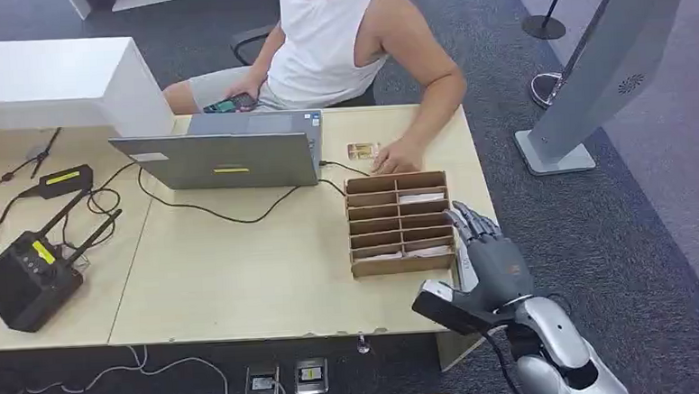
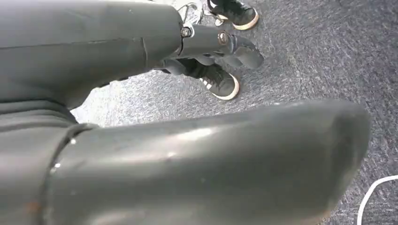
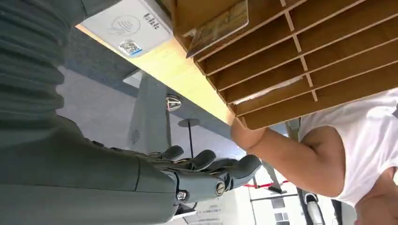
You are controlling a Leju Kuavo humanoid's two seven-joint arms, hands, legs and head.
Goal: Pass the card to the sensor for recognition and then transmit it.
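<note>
A card (image 1: 362, 149) lies flat near the table's (image 1: 242, 275) far edge, just beside a person's hand (image 1: 396, 161) and behind the brown box of slots (image 1: 400, 223), well apart from the robot's right hand (image 1: 486, 248). That right hand sits by the table's right edge next to the box, fingers spread and holding nothing. The right wrist view shows a white card reader (image 3: 126, 26) on the table, and another card (image 3: 218, 26) in a slot; the left wrist view shows the left hand (image 2: 206, 47) over grey carpet (image 2: 319, 56), fingers nearly straight, and I cannot tell more.

Matt brown cardboard organizer (image 1: 399, 223) on a smooth pale wood table (image 1: 242, 275).
</note>
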